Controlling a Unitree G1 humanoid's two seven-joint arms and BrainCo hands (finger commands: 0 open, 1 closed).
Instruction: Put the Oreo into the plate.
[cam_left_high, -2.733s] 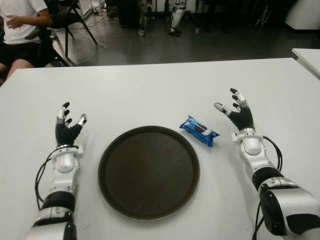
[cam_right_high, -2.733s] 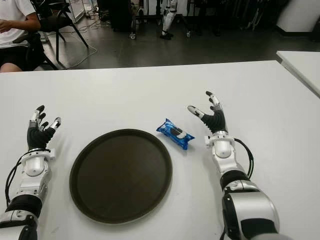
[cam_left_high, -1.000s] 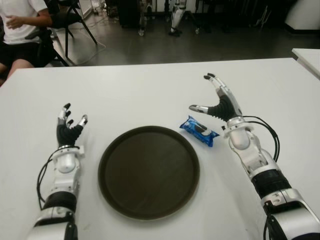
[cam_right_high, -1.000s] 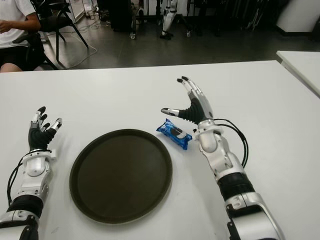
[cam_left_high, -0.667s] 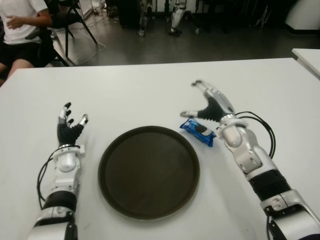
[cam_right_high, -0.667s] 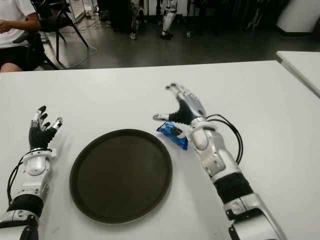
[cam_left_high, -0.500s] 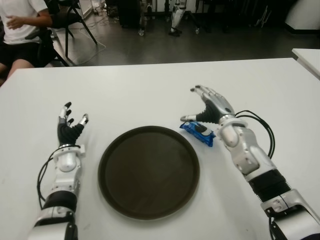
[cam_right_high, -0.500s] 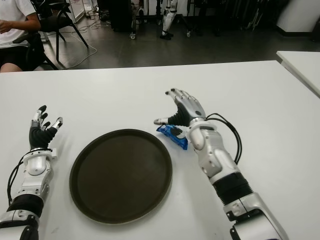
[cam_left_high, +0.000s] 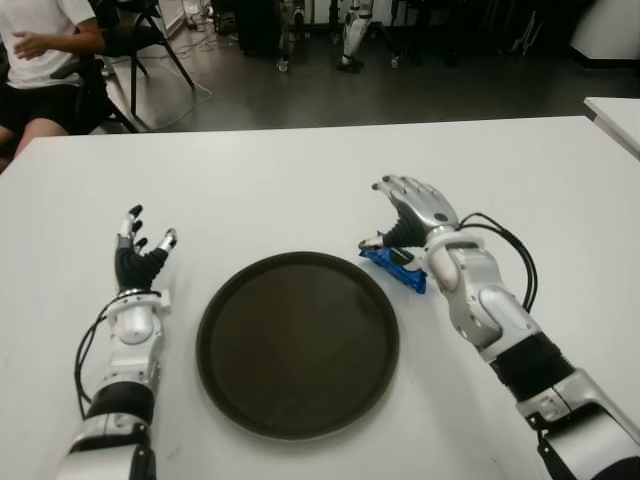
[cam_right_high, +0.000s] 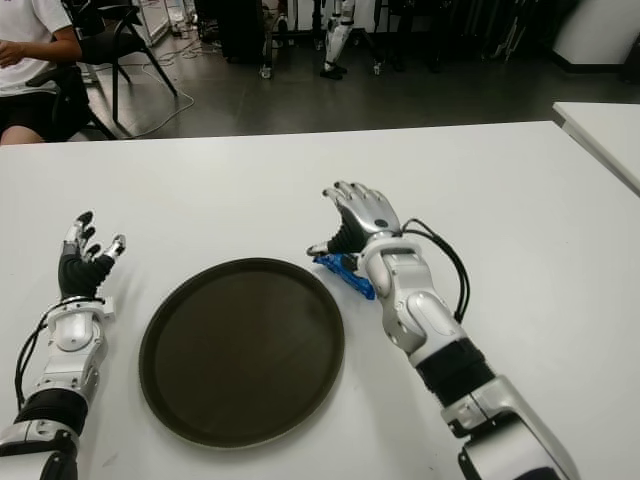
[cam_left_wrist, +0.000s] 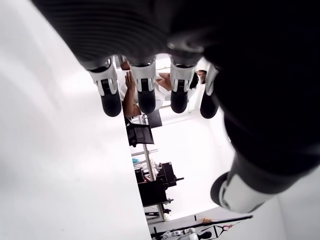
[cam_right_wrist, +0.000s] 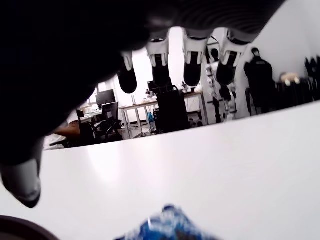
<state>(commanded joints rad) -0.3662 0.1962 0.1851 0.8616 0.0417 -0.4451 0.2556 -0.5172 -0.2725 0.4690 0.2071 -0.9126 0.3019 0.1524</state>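
The Oreo is a small blue packet (cam_left_high: 397, 268) lying on the white table (cam_left_high: 280, 180) just off the right rim of the round dark brown plate (cam_left_high: 297, 345). My right hand (cam_left_high: 392, 218) hovers palm down over the packet's far end with its fingers spread and its thumb close to the wrapper, holding nothing. In the right wrist view the blue wrapper (cam_right_wrist: 167, 226) shows below the extended fingertips (cam_right_wrist: 190, 67). My left hand (cam_left_high: 141, 248) is open, fingers pointing up, to the left of the plate.
A seated person (cam_left_high: 40, 55) and a chair are beyond the table's far left corner. The corner of a second white table (cam_left_high: 615, 112) shows at the right edge. Dark floor with equipment stands lies behind the table.
My right hand has swung left from beside the packet, turned palm down and lowered over it. The packet, the plate and my left hand have stayed put.
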